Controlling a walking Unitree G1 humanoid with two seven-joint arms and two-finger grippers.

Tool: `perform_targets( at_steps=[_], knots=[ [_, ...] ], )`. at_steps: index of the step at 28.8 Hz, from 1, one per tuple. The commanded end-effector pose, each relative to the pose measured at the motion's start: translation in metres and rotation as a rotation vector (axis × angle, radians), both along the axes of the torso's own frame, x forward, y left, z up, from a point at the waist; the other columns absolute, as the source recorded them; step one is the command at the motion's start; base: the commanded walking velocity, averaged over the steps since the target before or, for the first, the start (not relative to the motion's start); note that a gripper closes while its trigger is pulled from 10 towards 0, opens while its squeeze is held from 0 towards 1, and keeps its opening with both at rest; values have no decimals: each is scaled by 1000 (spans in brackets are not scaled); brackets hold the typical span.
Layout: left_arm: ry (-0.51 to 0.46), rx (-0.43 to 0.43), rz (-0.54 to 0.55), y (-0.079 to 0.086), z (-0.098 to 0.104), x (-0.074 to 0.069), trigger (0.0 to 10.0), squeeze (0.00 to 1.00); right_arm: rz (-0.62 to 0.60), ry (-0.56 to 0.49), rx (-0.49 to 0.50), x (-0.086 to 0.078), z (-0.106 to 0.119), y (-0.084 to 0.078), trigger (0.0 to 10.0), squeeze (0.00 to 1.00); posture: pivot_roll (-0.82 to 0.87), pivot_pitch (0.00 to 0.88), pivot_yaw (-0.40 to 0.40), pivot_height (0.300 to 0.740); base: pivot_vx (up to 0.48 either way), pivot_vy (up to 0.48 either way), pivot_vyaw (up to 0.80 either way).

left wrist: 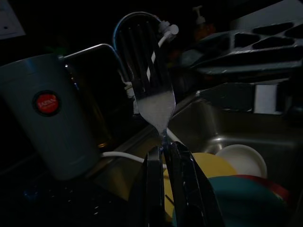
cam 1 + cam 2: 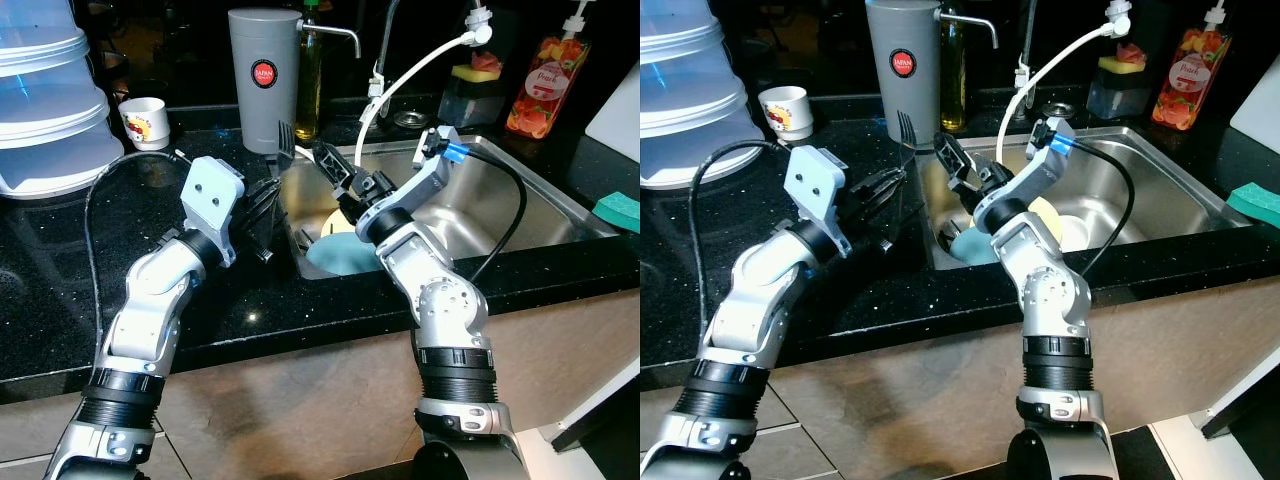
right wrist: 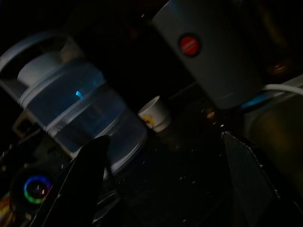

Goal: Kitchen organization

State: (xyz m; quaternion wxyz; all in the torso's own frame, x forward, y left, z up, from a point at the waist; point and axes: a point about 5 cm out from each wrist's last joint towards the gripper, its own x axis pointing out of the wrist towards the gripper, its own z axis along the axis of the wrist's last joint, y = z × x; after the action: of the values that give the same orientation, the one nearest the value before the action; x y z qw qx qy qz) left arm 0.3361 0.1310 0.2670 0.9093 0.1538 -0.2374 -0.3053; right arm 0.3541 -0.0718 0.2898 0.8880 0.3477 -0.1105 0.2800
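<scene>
Left gripper [image 1: 163,156] had its two black fingers pressed together on the handle of a fork [image 1: 149,80], pinching it so that the tines pointed up. It hung over the black counter [image 2: 60,290] at the left rim of the steel sink [image 2: 540,200], and the fork stood close in front of the tall grey canister [image 2: 262,80] with the red round label. Right gripper [image 2: 335,172] reached across the sink's left end, just beside the fork, with its fingers spread wide (the right wrist view showed one dark finger on each side with a broad gap between them).

Inside the sink lay a teal bowl [image 2: 335,255], a yellow dish [image 1: 213,165] and a white bowl [image 1: 244,158], crowded together at the left end. A white hose [image 2: 410,75] curved over the basin from the tap. On the counter behind the left arm stood a small white cup [image 2: 145,122], and beside it a stack of clear plastic containers [image 2: 45,95]. A bottle of orange-red soap [image 2: 545,85] stood behind the sink, and a green sponge [image 2: 618,210] lay at its right edge.
</scene>
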Motion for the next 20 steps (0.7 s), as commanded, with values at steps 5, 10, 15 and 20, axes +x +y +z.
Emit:
perform_targets(
  at_steps=[5, 10, 15, 20],
  knots=[
    [-2, 13, -50, -10, -3, -5, 0, 0, 26, -11, -75, -1, -3, 11, 10000, 0, 42, 61, 2, 740, 0, 0, 0],
    [6, 22, -73, -15, -6, -6, 0, 0, 34, -19, -96, -2, -4, 13, 10000, 0, 43, 61, 4, 740, 0, 0, 0],
    [12, 27, -78, -16, -8, -6, 0, 0, 34, -20, -99, -3, -4, 13, 10000, 0, 44, 63, 6, 740, 0, 0, 0],
    [30, -1, -11, -4, -7, 0, 0, 0, 25, -36, -70, -4, -2, 10, 10000, 0, 43, 65, 10, 740, 0, 0, 0]
  ],
)
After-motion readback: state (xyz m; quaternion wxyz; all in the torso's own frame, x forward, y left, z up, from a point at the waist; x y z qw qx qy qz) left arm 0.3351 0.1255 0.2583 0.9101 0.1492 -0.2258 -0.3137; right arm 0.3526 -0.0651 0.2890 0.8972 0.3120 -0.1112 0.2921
